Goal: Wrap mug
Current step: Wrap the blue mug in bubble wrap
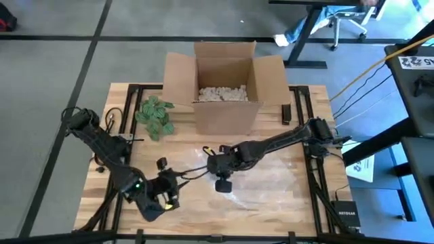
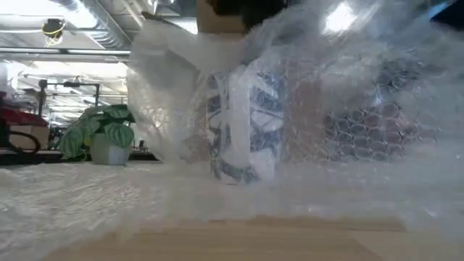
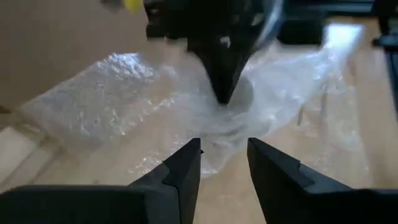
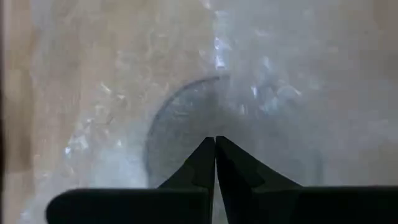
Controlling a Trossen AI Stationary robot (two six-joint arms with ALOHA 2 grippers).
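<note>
The mug (image 2: pixel 243 123) stands upright near the middle of the table, already draped in bubble wrap (image 2: pixel 341 138), and the right gripper (image 4: pixel 215 144) sits directly over its mouth with its fingers pinched together, apparently pinning the wrap there. The left gripper (image 3: pixel 224 158) waits just to the left and nearer, jaws parted and empty, aimed straight at the mug. From here, the left looks better placed to gather the loose wrap.

The high view looks steeply down on the whole desk (image 1: pixel 271 203). The low view sits at desk height, pressed close against the bubble wrap (image 2: pixel 348 109), which both wrist views share.
</note>
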